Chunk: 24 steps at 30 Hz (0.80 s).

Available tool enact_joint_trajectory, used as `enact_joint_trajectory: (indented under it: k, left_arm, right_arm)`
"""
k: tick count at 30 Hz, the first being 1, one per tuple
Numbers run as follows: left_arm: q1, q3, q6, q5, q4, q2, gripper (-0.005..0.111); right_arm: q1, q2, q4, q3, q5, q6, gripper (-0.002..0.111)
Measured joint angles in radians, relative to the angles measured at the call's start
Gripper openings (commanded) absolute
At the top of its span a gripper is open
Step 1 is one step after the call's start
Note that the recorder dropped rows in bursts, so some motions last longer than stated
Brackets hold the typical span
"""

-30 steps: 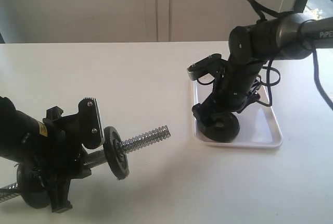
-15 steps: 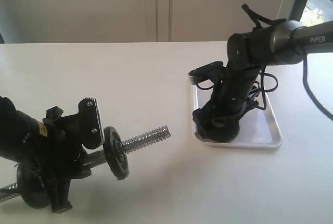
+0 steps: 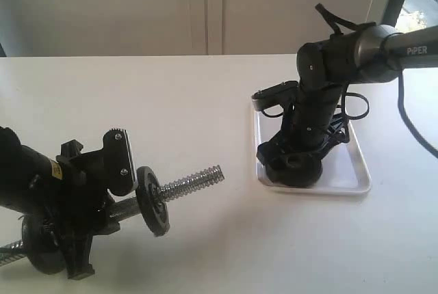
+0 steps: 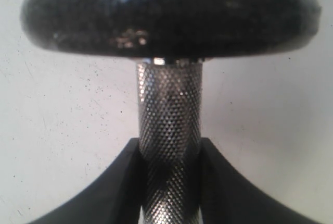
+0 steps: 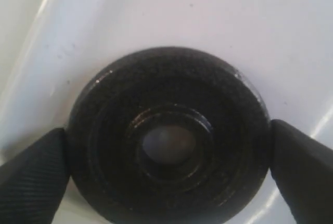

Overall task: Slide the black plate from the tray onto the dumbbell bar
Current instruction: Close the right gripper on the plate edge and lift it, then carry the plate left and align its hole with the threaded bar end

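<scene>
The black plate lies flat in the near left corner of the white tray. My right gripper points down over it. In the right wrist view its two fingertips press the opposite edges of the black plate, so the right gripper is shut on it. My left gripper is shut on the knurled middle of the dumbbell bar and holds it tilted, with the bare threaded end toward the tray. In the left wrist view the bar sits between the left gripper's jaws.
A black disc sits on the bar just beyond my left gripper, seen edge-on in the left wrist view. Another disc is on the bar's far end at the lower left. The white table lies between both arms.
The right gripper has settled slightly lower and to the right over the plate, and its fingers have closed in on the plate's edges. The left arm and bar have not moved.
</scene>
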Motion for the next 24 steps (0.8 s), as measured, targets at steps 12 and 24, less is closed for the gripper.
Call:
enact_joint_trajectory:
  k: [12,24]
  left_arm:
    - [0.000,0.000,0.000,0.000,0.000,0.000,0.000]
    - [0.000,0.000,0.000,0.000,0.000,0.000,0.000]
  right_arm:
    - [-0.002,-0.243,0.206,0.001,0.067,-0.072,0.000]
    - [-0.002,-0.274,0.649,0.001,0.271,-0.486,0.000]
